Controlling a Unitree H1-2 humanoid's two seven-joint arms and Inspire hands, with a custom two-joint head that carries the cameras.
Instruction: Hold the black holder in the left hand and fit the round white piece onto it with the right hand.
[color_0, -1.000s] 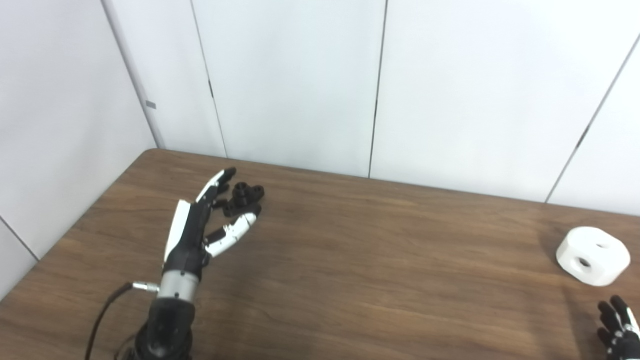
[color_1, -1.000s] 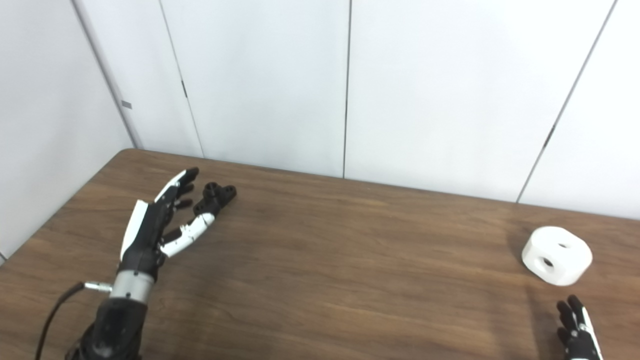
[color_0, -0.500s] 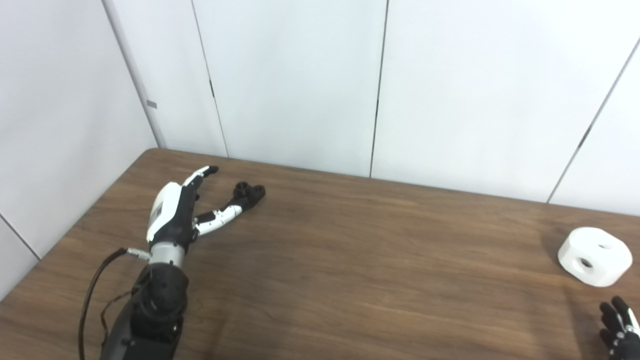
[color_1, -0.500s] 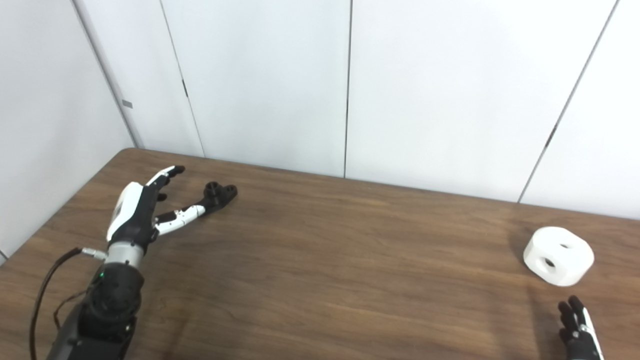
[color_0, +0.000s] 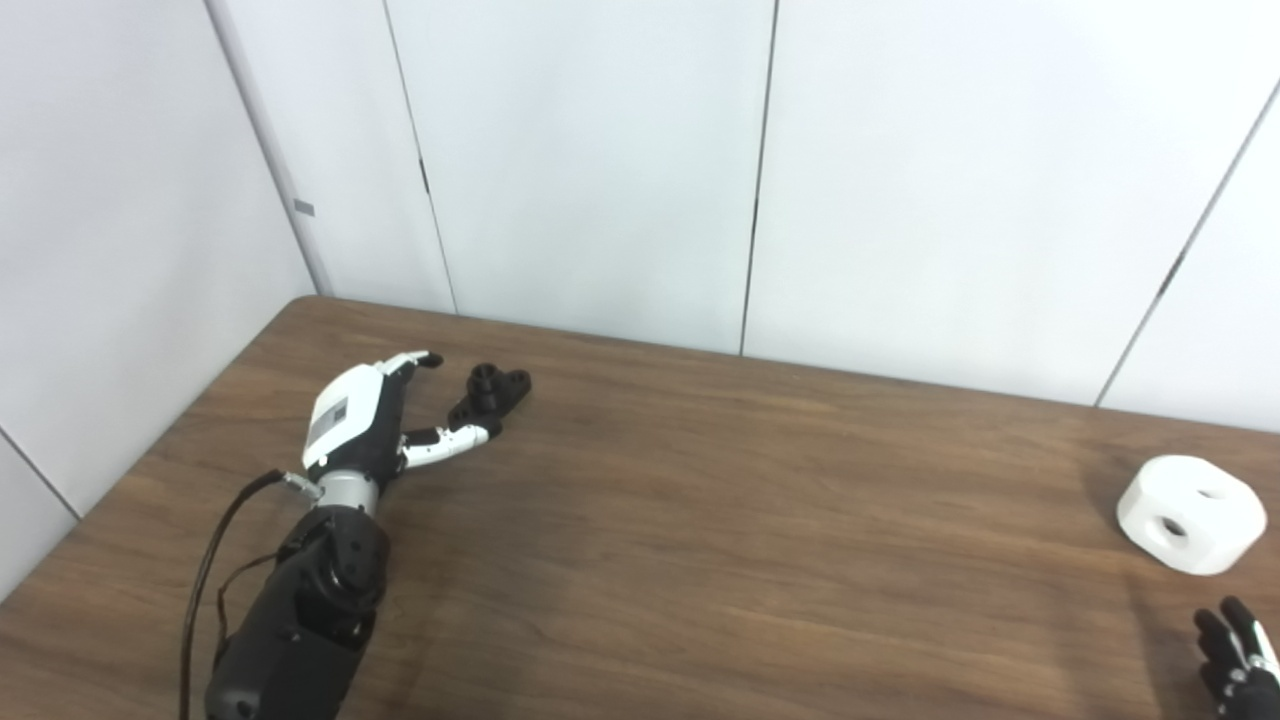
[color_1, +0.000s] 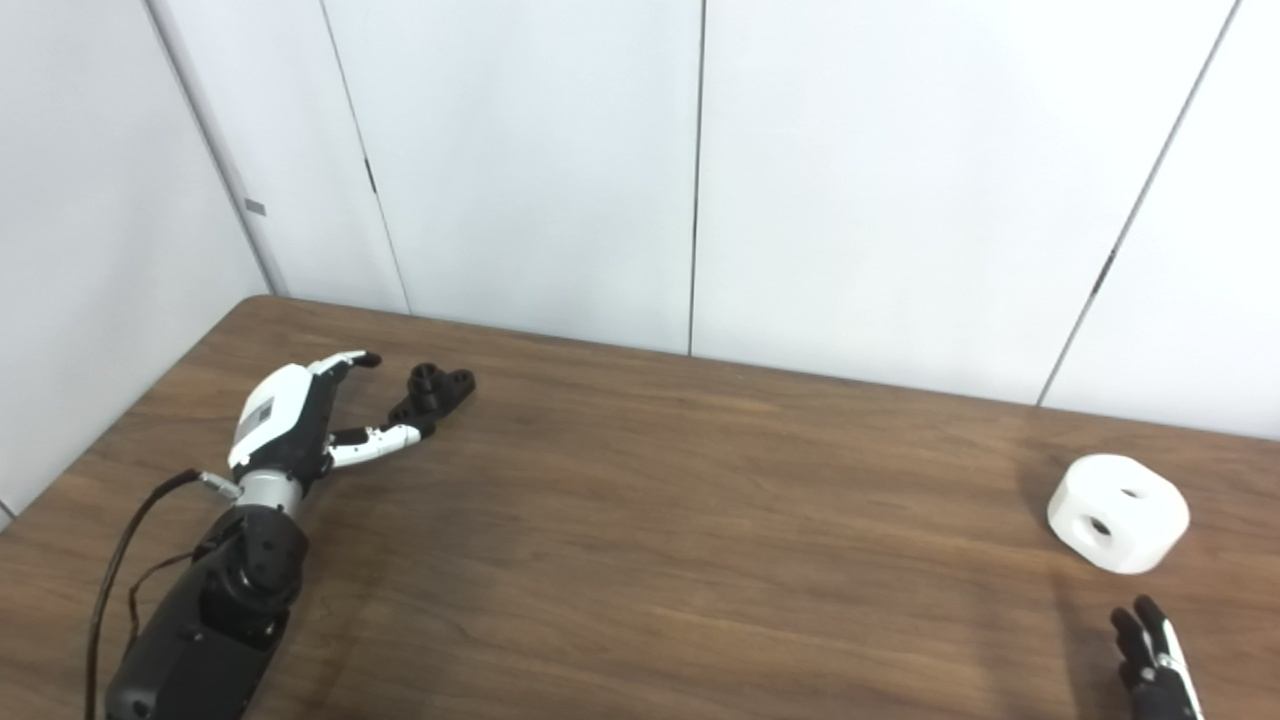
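Left hand (color_0: 372, 425) is spread wide, empty, low beside the small black plastic holder (color_0: 489, 392) on the brown wooden surface (color_0: 700, 520); a thumb nudge could skid it away. Rounded white plastic piece (color_0: 1190, 513) sits far right of the holder, untouched. Right hand (color_1: 1155, 660) is cropped, but open.

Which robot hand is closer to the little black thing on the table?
Left. The left hand lies open right beside the black holder, its thumb tip almost at it. The right hand is far across the table, below the round white piece.
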